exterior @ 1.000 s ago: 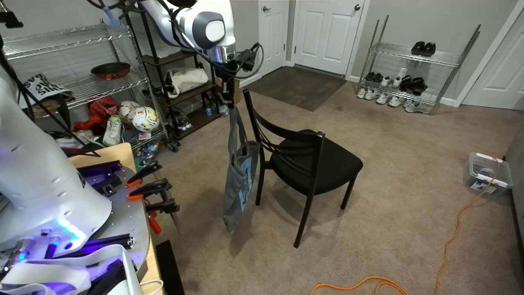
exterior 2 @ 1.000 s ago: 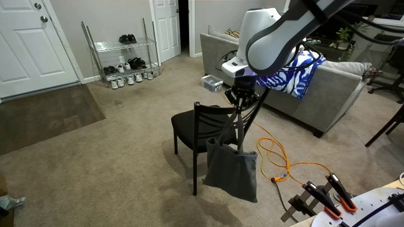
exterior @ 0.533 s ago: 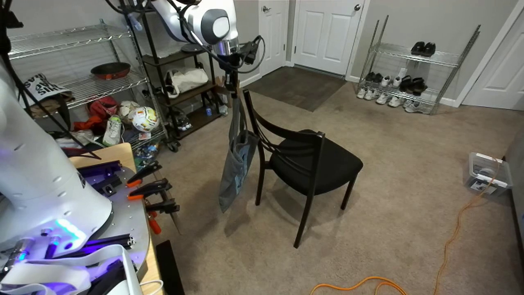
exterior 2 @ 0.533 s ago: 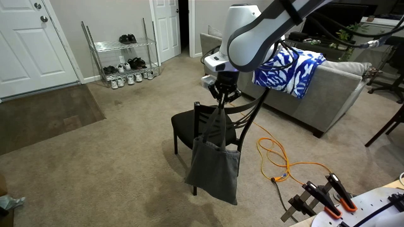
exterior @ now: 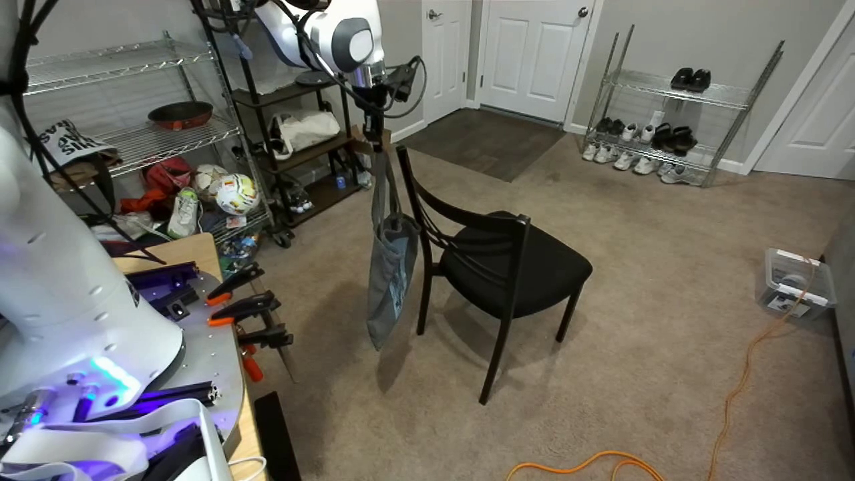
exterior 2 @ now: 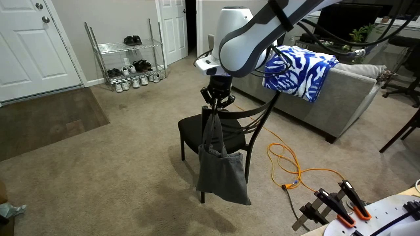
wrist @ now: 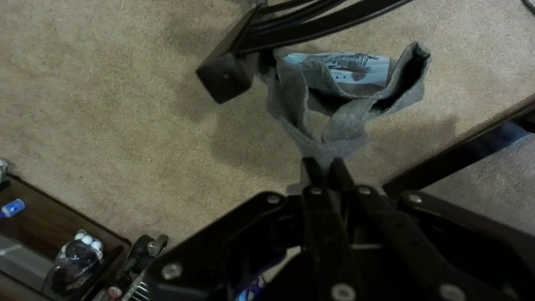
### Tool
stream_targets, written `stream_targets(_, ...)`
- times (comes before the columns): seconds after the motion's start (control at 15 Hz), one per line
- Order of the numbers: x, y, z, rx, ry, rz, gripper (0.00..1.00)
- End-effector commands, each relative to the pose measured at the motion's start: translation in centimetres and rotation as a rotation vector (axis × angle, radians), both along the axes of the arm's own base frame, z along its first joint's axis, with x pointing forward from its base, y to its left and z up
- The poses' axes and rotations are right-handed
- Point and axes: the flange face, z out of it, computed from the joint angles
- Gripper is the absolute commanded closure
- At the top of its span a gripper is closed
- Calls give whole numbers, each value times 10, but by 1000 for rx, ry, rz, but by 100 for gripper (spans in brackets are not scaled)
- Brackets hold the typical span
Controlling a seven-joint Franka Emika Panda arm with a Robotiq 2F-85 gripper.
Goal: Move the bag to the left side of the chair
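Beige carpet [exterior: 641, 401] covers most of the room, with a white door [exterior: 531, 67] at the far side in an exterior view. A long grey sofa [exterior 2: 321, 114] stands far right in an exterior view, and a wire shelving unit [exterior: 133, 61] stands far left in an exterior view. The white robot arm [exterior 2: 241, 52] extends above the carpet, its end pointing down. A smaller metal shoe rack [exterior: 765, 77] stands far right in an exterior view. Near the middle of the scene the black chair [exterior: 514, 260] stands upright. The blue-grey bag [exterior: 393, 280] hangs just left of the chair in an exterior view, its lower edge clear of the carpet; in an exterior view it hangs nearer than the backrest [exterior 2: 246, 114], across its left half. Whether bag and chair touch cannot be told. A clear plastic box [exterior: 798, 280] sits on the carpet at the right, a dark pan [exterior: 180, 115] with a red side rests on the shelving unit, and a white patterned ball [exterior: 238, 194] lies lower down on it. The pincer [wrist: 326, 165], about level with the backrest's top, is drawn narrow and pinches the bag's straps [wrist: 351, 113] together.
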Motion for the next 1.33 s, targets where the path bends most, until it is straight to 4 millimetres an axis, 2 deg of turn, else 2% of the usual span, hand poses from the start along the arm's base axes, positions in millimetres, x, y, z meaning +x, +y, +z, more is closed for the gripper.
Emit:
stream_targets(0.0,3,22,17,18,-31,10,98)
stream_targets(0.33,12,36,39,42,-83,29,98)
stream_targets(0.67,33,33,64,67,-137,7,98)
stream_targets(0.93,50,16,82,83,-166,-40,98)
stream_targets(1.27,49,-26,79,51,-165,-98,98)
